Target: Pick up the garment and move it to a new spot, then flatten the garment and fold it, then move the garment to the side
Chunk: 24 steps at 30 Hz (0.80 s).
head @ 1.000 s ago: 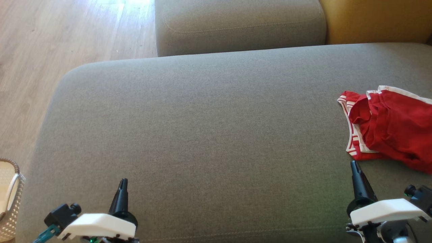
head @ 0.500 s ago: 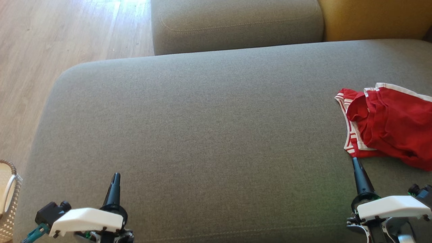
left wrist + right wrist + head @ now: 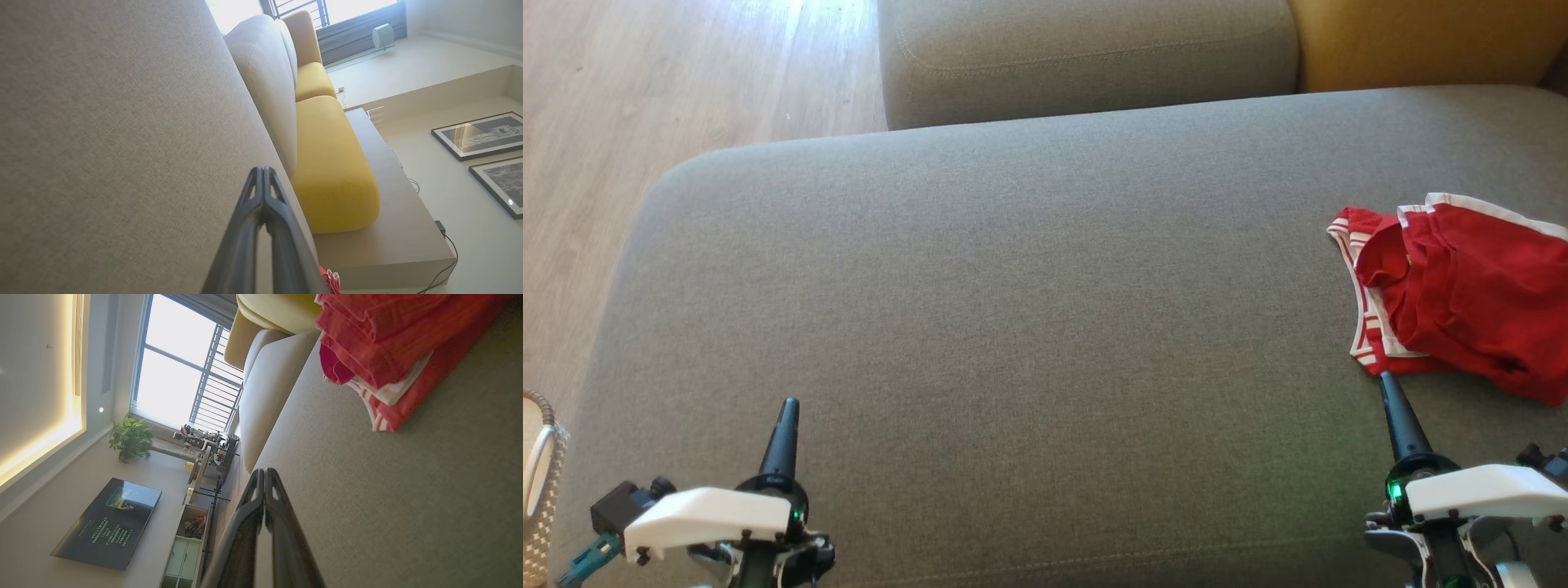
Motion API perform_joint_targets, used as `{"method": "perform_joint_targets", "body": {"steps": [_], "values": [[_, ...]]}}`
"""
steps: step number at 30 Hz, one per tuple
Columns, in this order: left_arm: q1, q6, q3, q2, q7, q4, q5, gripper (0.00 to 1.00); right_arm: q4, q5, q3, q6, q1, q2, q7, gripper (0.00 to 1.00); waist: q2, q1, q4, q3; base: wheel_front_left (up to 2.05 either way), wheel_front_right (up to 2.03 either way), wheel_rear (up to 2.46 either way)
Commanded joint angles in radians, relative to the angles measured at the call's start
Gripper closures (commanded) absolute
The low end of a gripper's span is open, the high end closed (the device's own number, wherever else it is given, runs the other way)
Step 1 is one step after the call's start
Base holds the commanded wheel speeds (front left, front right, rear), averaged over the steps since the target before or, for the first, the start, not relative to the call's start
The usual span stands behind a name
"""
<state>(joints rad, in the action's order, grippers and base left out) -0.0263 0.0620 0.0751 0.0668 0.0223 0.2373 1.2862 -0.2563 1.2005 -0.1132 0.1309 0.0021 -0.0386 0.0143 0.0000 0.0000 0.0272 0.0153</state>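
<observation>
Now the red shorts (image 3: 1470,302), trimmed in white stripes, lie crumpled and partly doubled over on the grey sofa seat (image 3: 1013,286), close against its right edge and about midway between its front and back edges; part of the garment runs out of the head view on that side.

The right gripper (image 3: 1387,384) hovers near the seat's front right corner with its two dark fingers pressed together into a single point, holding nothing; its tip points at the shorts' near left corner and stops just beside it, and the right wrist view shows a strip of bare upholstery between the tip and the cloth.

The left gripper (image 3: 787,408) sits near the front left corner of the seat, well apart from the shorts; its fingers are likewise drawn tight together and empty, with plain grey fabric ahead of them.

Behind the seat's back edge stands a grey back cushion (image 3: 1086,57), with a yellow cushion (image 3: 1421,41) beside it to the right; wooden floor (image 3: 645,98) shows past the seat's left edge, and the rim of a woven basket (image 3: 539,490) shows off the front left corner.
</observation>
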Motion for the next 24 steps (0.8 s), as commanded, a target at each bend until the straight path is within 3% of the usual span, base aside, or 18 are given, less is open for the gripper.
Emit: {"method": "perform_joint_targets", "body": {"steps": [1,24], "values": [[0.057,0.012,-0.039,0.015,-0.009,-0.025,0.024,1.0,0.029,0.028,0.013,0.0,-0.059,-0.009,0.009,1.0,0.0,0.0,-0.001,-0.001,0.0,0.0,0.0],[0.112,0.054,-0.119,0.014,-0.078,-0.002,0.269,1.0,0.016,0.308,0.003,0.0,-0.096,-0.011,0.075,1.0,0.0,0.0,-0.02,-0.014,0.0,0.0,0.0]]}}
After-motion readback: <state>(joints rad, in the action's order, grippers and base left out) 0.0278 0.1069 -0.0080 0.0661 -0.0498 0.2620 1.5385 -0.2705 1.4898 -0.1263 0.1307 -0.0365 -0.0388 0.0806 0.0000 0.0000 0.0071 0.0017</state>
